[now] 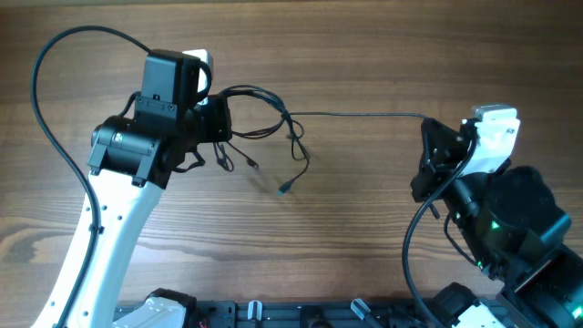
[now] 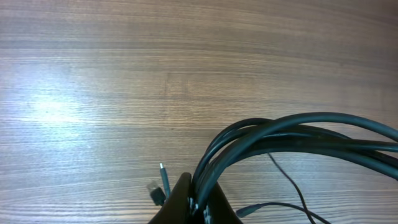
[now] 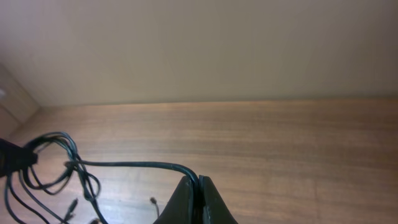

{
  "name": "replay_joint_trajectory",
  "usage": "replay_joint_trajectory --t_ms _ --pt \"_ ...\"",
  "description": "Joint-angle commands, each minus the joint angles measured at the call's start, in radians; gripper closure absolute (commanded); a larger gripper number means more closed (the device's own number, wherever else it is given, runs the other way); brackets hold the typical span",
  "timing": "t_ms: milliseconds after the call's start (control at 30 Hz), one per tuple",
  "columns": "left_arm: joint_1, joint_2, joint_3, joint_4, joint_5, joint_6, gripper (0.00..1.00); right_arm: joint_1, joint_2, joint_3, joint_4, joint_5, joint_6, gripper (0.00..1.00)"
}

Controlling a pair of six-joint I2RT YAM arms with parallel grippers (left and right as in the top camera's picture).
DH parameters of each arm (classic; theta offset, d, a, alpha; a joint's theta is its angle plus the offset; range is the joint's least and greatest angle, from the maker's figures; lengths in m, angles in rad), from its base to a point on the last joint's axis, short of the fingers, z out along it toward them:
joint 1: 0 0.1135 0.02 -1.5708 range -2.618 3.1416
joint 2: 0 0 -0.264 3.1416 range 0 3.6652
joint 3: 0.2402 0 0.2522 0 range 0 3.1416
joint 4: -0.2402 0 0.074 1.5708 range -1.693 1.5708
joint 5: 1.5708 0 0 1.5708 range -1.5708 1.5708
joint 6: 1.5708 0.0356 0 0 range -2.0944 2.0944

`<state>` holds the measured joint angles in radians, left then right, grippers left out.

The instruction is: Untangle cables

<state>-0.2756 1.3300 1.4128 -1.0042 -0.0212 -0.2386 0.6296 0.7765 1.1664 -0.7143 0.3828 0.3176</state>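
The cables are thin black cords. A bundle of loops hangs at my left gripper, which is shut on several strands. Loose plug ends dangle below the loops, and plug ends show beside the left jaws. One strand runs taut to the right to my right gripper, which is shut on it. The right wrist view shows the loops at the left, with the left gripper holding them.
The wooden table lies under both arms. The left arm's thick black cable arcs at the far left. A plain wall stands behind the table's far edge.
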Motion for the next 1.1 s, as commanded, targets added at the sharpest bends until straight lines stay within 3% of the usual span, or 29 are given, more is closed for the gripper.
replay_joint_trajectory --t_ms 0,100,233,467,833,1067 --pt "0.011 -0.01 0.012 -0.003 -0.027 -0.001 0.96 -0.005 -0.017 0.004 0.006 -0.002 0.025 0.96" --pt "0.011 -0.01 0.012 0.014 0.114 -0.001 0.95 -0.005 0.012 0.004 0.015 -0.134 -0.004 0.96" --pt "0.005 -0.01 0.012 0.013 0.19 -0.001 0.94 -0.005 0.047 0.004 0.027 -0.259 -0.027 0.96" --pt "-0.104 -0.01 0.012 0.013 0.215 0.031 0.94 -0.005 0.106 0.004 0.086 -0.389 -0.027 0.96" --pt "-0.221 -0.01 0.012 0.013 0.216 0.033 0.94 -0.005 0.211 0.004 0.314 -0.49 -0.055 0.96" --pt "-0.288 -0.01 0.012 0.031 0.348 0.082 0.95 -0.005 0.315 0.004 0.426 -0.489 -0.073 0.96"
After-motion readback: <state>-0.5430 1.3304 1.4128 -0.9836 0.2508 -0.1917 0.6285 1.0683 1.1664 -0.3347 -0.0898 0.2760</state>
